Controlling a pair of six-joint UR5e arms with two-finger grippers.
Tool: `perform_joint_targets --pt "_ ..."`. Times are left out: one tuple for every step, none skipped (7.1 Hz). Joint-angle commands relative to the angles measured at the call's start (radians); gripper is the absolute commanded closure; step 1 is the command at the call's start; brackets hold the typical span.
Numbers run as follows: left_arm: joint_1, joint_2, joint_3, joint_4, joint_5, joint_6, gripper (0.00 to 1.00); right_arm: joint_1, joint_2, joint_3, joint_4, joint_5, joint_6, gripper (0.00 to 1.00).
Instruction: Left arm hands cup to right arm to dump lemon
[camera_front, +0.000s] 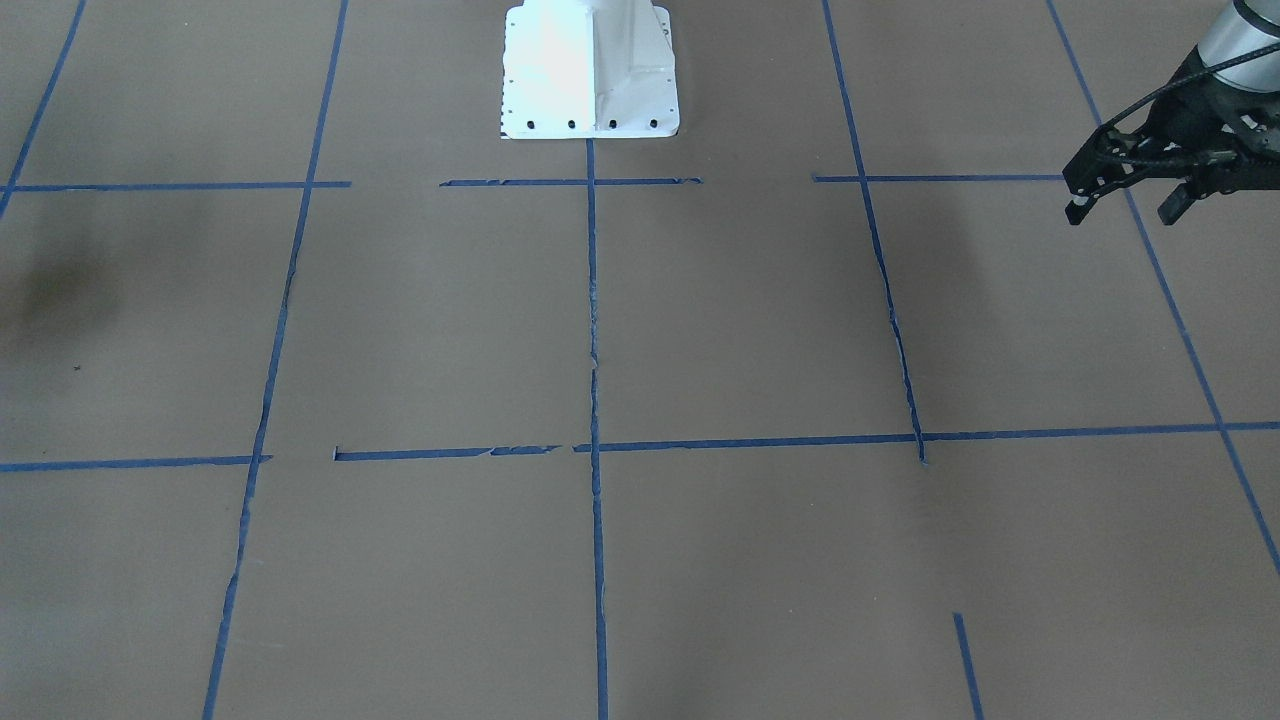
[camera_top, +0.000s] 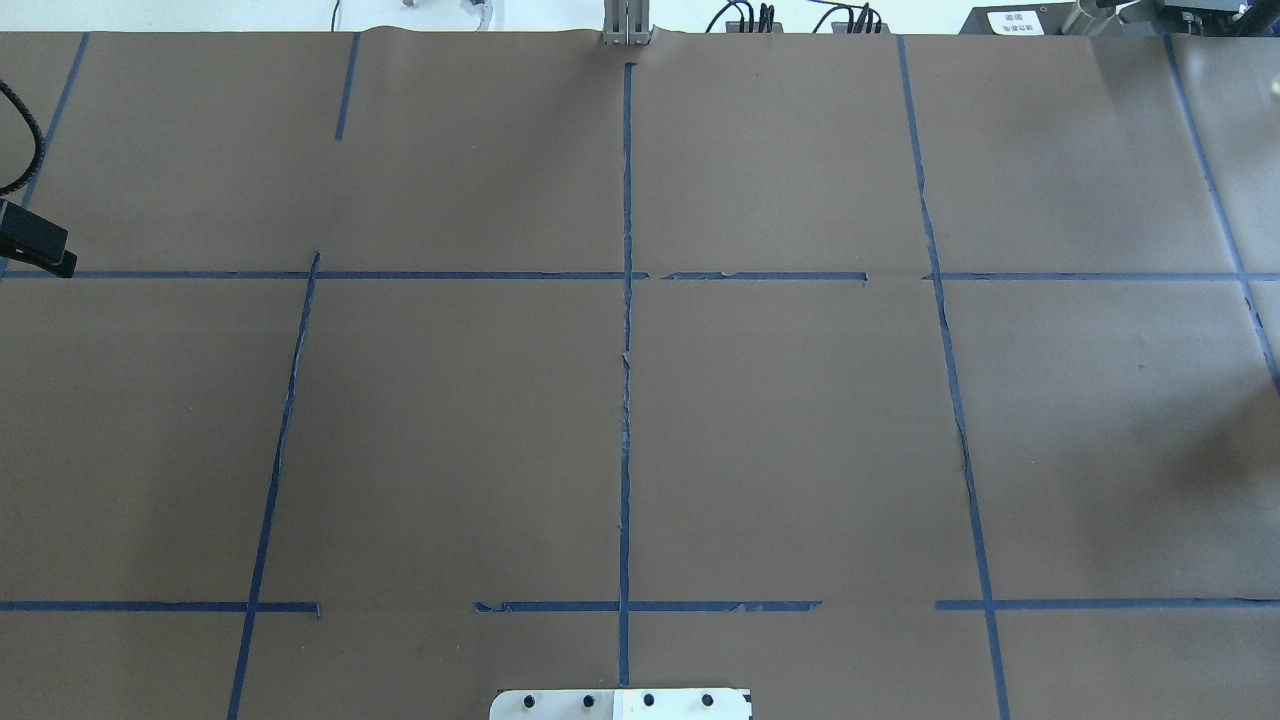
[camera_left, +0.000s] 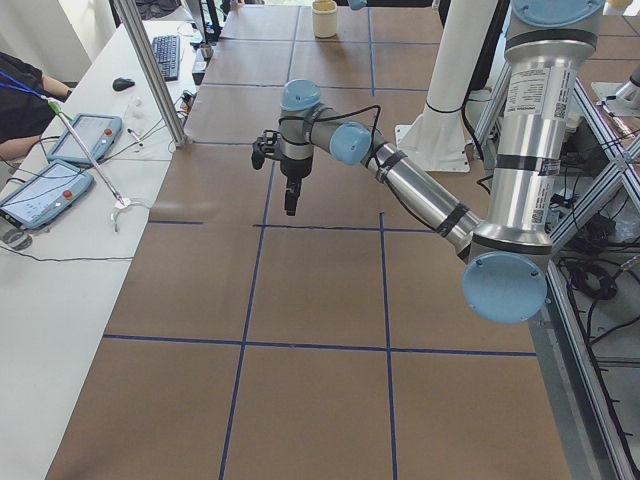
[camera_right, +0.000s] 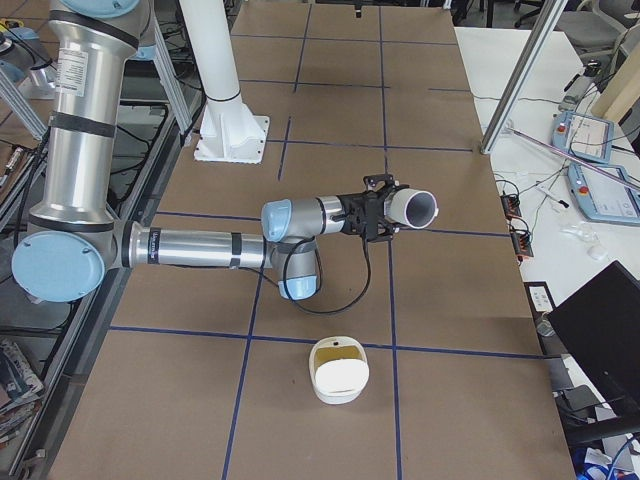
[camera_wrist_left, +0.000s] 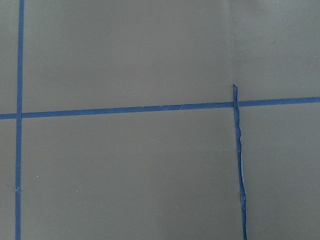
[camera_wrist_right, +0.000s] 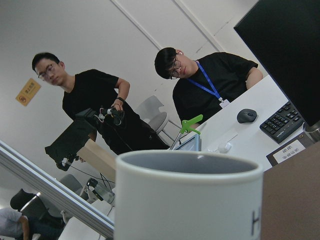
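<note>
The cup (camera_right: 422, 208) lies on its side in mid-air at the right gripper (camera_right: 383, 212); the fingers are closed on it. The left gripper (camera_front: 1122, 205) hangs spread and empty, well apart. The handover appears still to come and dumping is not under way. The next move calls for carrying the cup toward the middle of the table.

A dark "H" stands at the right edge of the cup (camera_wrist_right: 187, 200), the rest cut off. The yellow wall sign (camera_wrist_right: 28, 92) and the white label (camera_left: 541, 88) on the left arm (camera_left: 530, 190) are too small to read.
</note>
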Motion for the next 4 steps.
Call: perform_joint_targets --pt "0.013 -0.029 0.009 0.003 -0.002 0.0 0.0 -0.154 0.102 -0.002 -0.173 -0.05 -0.455 0.95" --pt "0.043 -0.036 0.009 0.005 -0.003 -0.001 0.0 -0.249 0.154 -0.003 -0.238 -0.157 -0.682 0.95" --pt "0.056 -0.041 0.009 0.005 -0.008 -0.004 0.0 -0.312 0.238 -0.005 -0.308 -0.217 -0.847 0.95" --pt "0.059 -0.076 0.032 0.011 -0.066 -0.007 0.0 -0.383 0.337 -0.005 -0.385 -0.301 -1.026 0.89"
